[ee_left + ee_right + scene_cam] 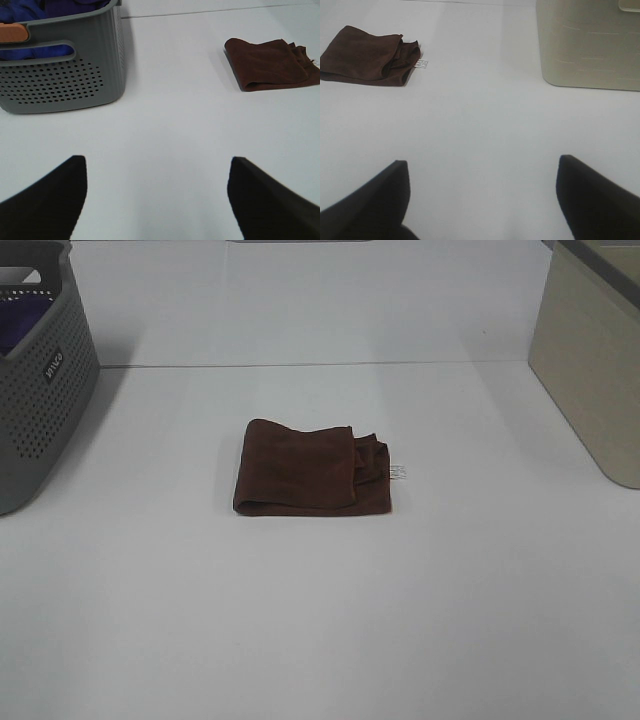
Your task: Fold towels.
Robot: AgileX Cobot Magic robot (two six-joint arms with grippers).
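1. While both arms sit back at the near edge of the desk [320, 640], the left gripper [157, 195] and the right gripper [482, 197] each hang spread wide, holding nothing.
2. One towel [312, 467], dark brown, lies folded at mid-desk, well apart from both grippers, its white tag [398, 472] poking out on the right.
3. Two containers stand toward the far corners: one grey perforated basket [40, 390] at the left with purple cloth [30, 10] inside, and one beige bin [590, 370] at the right, its contents hidden.
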